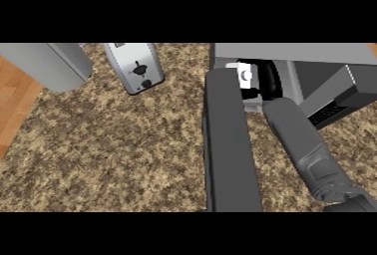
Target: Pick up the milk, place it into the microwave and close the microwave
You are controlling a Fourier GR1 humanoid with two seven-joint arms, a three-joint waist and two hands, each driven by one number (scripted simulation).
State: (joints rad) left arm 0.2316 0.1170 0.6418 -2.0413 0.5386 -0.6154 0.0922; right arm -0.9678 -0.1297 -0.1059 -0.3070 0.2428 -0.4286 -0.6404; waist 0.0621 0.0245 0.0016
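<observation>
Nearest, low in the frame, the open microwave door (230,149) stands edge-on. Beyond it, at upper right, the right hand (270,79) reaches into the microwave (309,55), clasping the milk (244,74). Letting go and shutting the door seem left. No left hand shows.

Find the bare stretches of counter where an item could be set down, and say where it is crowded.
Free: the wide granite counter below the toaster and left of the open microwave door. A smaller strip lies between the grey canister and the toaster. Crowded: the microwave opening, where the right hand and milk sit.
</observation>
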